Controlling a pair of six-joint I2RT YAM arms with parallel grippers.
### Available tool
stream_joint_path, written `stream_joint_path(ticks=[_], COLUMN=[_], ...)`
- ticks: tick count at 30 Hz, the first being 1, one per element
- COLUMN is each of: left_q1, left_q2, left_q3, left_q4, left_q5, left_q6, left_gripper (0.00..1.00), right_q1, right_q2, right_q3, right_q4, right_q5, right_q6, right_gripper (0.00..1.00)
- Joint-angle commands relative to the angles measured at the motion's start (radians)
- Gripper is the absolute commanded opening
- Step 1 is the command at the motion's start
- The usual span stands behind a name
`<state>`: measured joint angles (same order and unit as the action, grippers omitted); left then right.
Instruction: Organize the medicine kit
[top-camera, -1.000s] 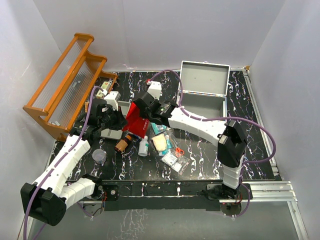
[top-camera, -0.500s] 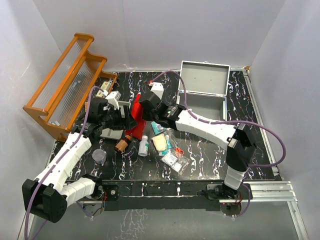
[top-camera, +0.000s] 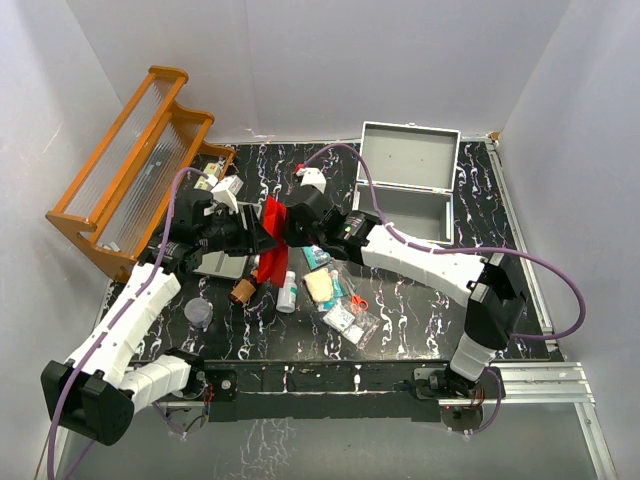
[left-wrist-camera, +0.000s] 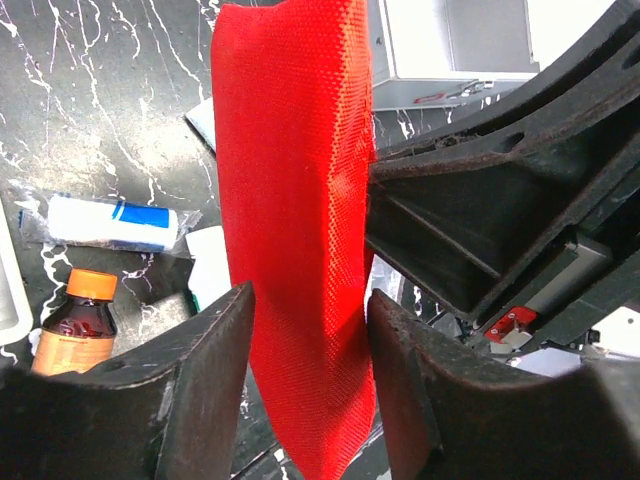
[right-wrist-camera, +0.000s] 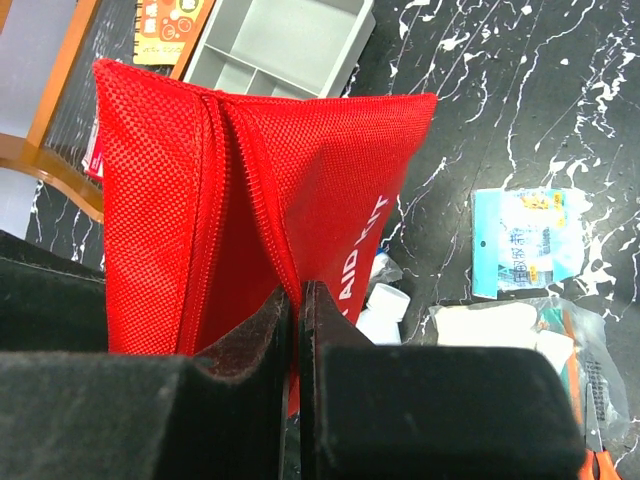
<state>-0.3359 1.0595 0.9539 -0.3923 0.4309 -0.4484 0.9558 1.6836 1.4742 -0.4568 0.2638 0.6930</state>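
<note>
Wooden rack (top-camera: 130, 160): the biggest holder in view, at the table's (top-camera: 500, 260) back left. It has ribbed clear panels, and what its shelves carry cannot be made out.
Medicine kit (top-camera: 408, 160): at the back right, lid standing open towards the wall. Its base lies just behind the right arm, apart from the pouch. The arm and a cable cross the front edge, so the inside shows only in part, as grey metal.
Red pouch (left-wrist-camera: 295, 220): held upright above the table between the two arms, zip edge towards the right wrist. Its contents are hidden.
Right gripper (right-wrist-camera: 297, 300): clenched on a fold of the pouch beside the zip.
Left gripper (left-wrist-camera: 308, 310): fingers on both sides of the pouch, still open and closing, not yet grasping it.
Grey tray (right-wrist-camera: 285, 45): shallow, divided into compartments, under the left arm and largely covered by it from above.
Clear bags (top-camera: 350, 320): at the front centre, with orange-handled scissors (top-camera: 357, 302) among them. The rest of their contents is too small to tell.
Brown bottle (left-wrist-camera: 75, 325): orange cap, lying beside a wrapped white roll (left-wrist-camera: 110, 222).
Pouch lettering: cut off by the right fingers.
</note>
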Motion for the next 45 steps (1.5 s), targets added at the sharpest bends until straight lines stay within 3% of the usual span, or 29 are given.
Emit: stream_joint_path(ticks=[1,10,12,16,19,28,34,40,45], left_q1=[0.0,-0.001,0.0,0.0,-0.001,-0.002,0.0,0.0,-0.002], left_q2=[0.01,0.023,0.027,0.043,0.064,0.121,0.124,0.133,0.137], left_q3=[0.04,0.046,0.065,0.103,0.128,0.19,0.213,0.21,0.223], left_q4=[-0.025,-0.074,-0.099,-0.15,-0.188,-0.277,-0.3,-0.33,-0.352], left_q5=[0.001,-0.033,-0.059,-0.126,-0.181,-0.292,-0.261,-0.296,-0.334], left_q6=[-0.002,0.02,0.037,0.052,0.055,0.062,0.069,0.092,0.095], left_gripper=[0.41,0.0,0.0,0.0,0.0,0.0,0.0,0.0,0.0], right_q1=[0.003,0.003,0.003,0.003,0.004,0.003,0.003,0.003,0.003], right_q2=[-0.041,-0.008,-0.001,-0.007,-0.015,-0.03,-0.053,-0.099,-0.168], right_q3=[-0.008,0.005,0.011,0.015,0.018,0.007,-0.024,-0.04,-0.129], right_q4=[0.068,0.051,0.019,-0.04,-0.082,-0.124,-0.011,0.153,0.196], right_q5=[-0.013,0.029,0.066,0.119,0.135,0.143,0.003,-0.202,-0.244], right_q6=[-0.013,0.027,0.044,0.072,0.085,0.104,0.038,0.002,0.022], right_gripper=[0.0,0.0,0.02,0.22,0.31,0.34,0.38,0.57,0.59])
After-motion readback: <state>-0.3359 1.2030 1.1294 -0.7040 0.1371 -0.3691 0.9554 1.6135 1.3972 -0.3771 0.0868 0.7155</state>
